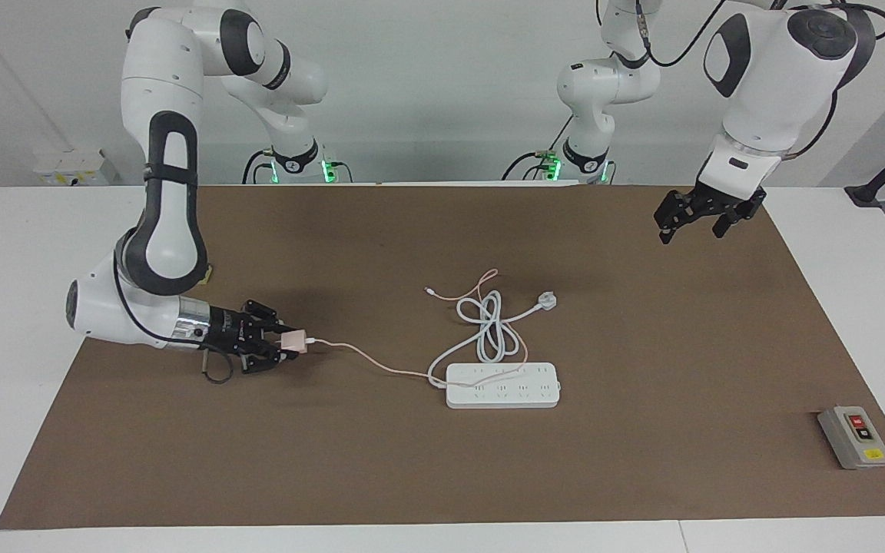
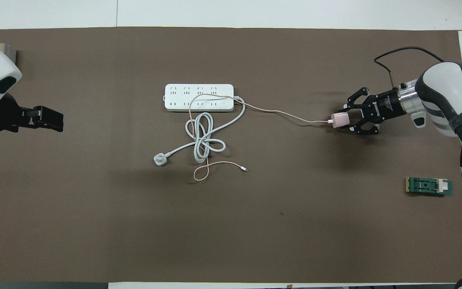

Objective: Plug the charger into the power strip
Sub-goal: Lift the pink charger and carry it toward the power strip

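The right hand (image 1: 283,342) grips the pale pink charger (image 1: 292,341) between its fingertips, held just above the brown mat (image 1: 412,476) toward the right arm's end of the tabletop (image 1: 12,230), the arm reaching down from above with the hand tilted downward. In the overhead view the same right hand (image 2: 346,119) has its fingers pinched on the sides of the cube (image 2: 339,120), whose cable end points toward the middle of the mat. The thin pink cable (image 1: 366,359) trails from the charger to the power strip (image 1: 502,385), crosses one end of it, and ends in a loose loop with a small connector (image 2: 246,169) nearer the robots. The power strip lies flat near the middle of the mat, sockets up, well apart from the held charger. Its thick white cord (image 1: 488,326) is coiled just beside it on the robots' side and ends in a round white plug (image 1: 548,300). The left hand (image 1: 692,217) hangs open in the air over the mat's corner at the left arm's end, waiting and holding nothing. A grey box with red and yellow buttons (image 1: 854,438) sits at the left arm's end, farther from the robots than the strip. A small green part (image 2: 428,186) lies near the right arm's base.
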